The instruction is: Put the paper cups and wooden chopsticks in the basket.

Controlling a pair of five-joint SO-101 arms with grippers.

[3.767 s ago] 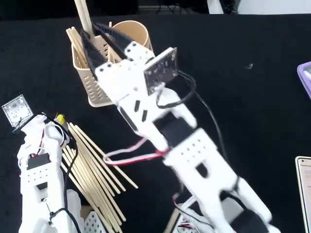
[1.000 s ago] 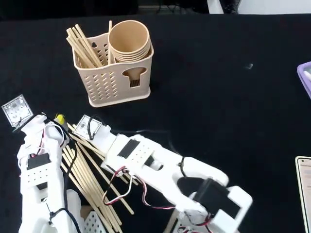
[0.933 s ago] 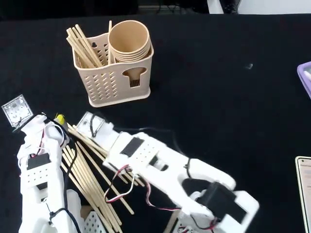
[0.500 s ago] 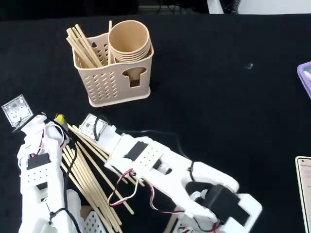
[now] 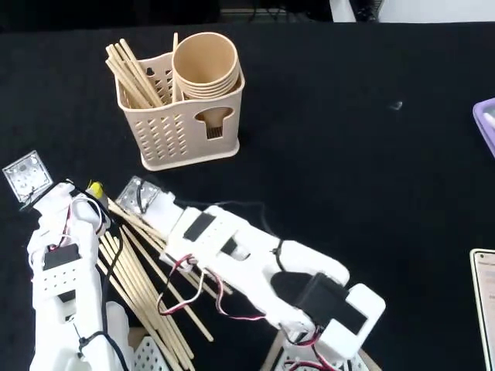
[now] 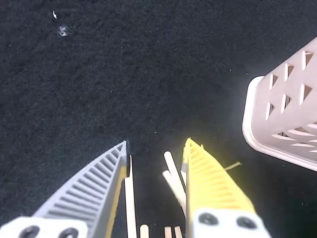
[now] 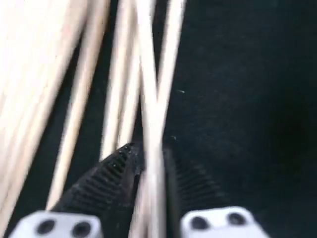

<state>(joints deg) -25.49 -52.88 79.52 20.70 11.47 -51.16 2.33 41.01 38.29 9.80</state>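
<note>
The loose wooden chopsticks lie fanned near the surface's near-left corner. The right gripper pinches a single chopstick, its black fingers nearly together. The left gripper hangs over the stick ends, fingers apart. The basket, far-left on the black table, holds stacked paper cups.

Paper cups nested in basket; chopsticks loose beside it
</note>
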